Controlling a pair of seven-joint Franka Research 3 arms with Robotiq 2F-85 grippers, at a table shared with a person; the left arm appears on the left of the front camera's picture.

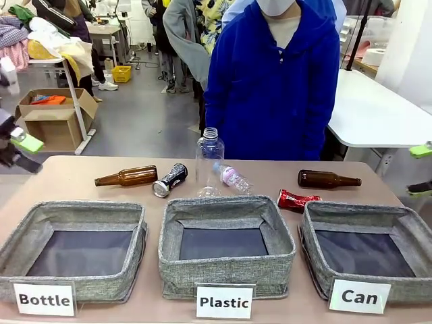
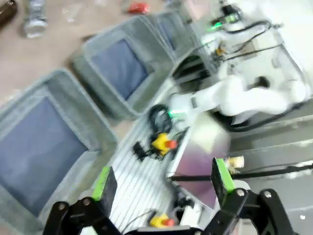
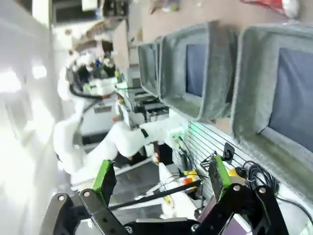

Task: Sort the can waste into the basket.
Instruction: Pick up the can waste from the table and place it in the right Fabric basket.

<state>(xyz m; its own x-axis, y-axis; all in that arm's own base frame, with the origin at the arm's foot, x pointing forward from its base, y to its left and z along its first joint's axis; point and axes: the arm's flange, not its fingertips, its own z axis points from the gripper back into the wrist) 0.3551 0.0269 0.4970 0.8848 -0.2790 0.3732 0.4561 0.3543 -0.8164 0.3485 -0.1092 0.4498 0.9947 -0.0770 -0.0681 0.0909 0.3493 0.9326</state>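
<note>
Can waste is seen on the desk (image 1: 61, 179) as two pieces. A black can (image 1: 170, 179) lies left of the middle. A crushed red can (image 1: 295, 200) lies to the right, just behind the far left corner of the basket (image 1: 368, 210) labelled "Can". Both cans are well apart from the grippers. The left gripper (image 1: 25, 152) is seen off the desk's left edge and the right gripper (image 1: 419, 169) off its right edge, nearer the red can. In the wrist views both are shown released, jaws spread wide with nothing between the green pads.

The desk is pale brown. Along its near edge three grey baskets are set in a row; the "Bottle" bin (image 1: 74, 209) and the "Plastic" bin (image 1: 226, 206) stand to the left of the "Can" one. A person in a blue top (image 1: 273, 88) stands at the far side. Behind, a white table (image 1: 378, 108) and a cardboard box (image 1: 50, 121) on the floor can be made out.

The black can is laid on its side, its long axis running diagonally, silver end turned to the near left. The red can is also laid down, its long axis running roughly across the desk.
</note>
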